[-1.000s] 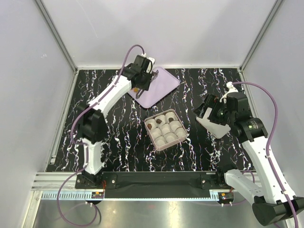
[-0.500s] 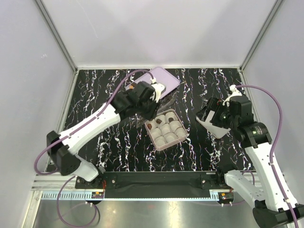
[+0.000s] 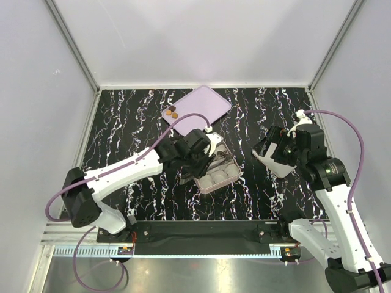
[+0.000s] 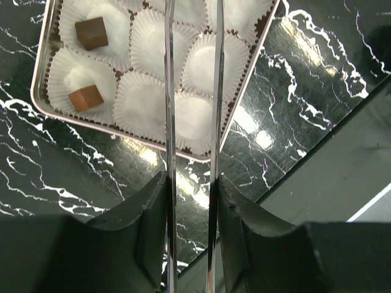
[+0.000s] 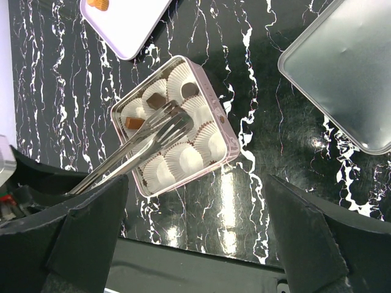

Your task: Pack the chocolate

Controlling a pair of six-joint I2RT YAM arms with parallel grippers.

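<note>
Chocolate [image 4: 91, 33]: at least two pieces sit in white cups [image 4: 201, 64] on the left side of the box [image 5: 217, 108]. A few more lie on the purple tray [image 3: 204, 101] at the far side.

Change noted: the left gripper [image 4: 190, 201], clenched on the tongs [image 4: 169, 91], has swung from the tray to above the box. I cannot tell whether the tips carry a piece. Judged a delivery pass, since most cups are empty.

The right gripper [image 5: 197, 183] is spread wide and holds nothing, near the silver-grey lid [image 5: 342, 73]

Bright, even overhead light. Glare patches shine on the glossy marbled table [image 4: 317, 91] in both wrist views; bottom foregrounds are dark, blurred.
</note>
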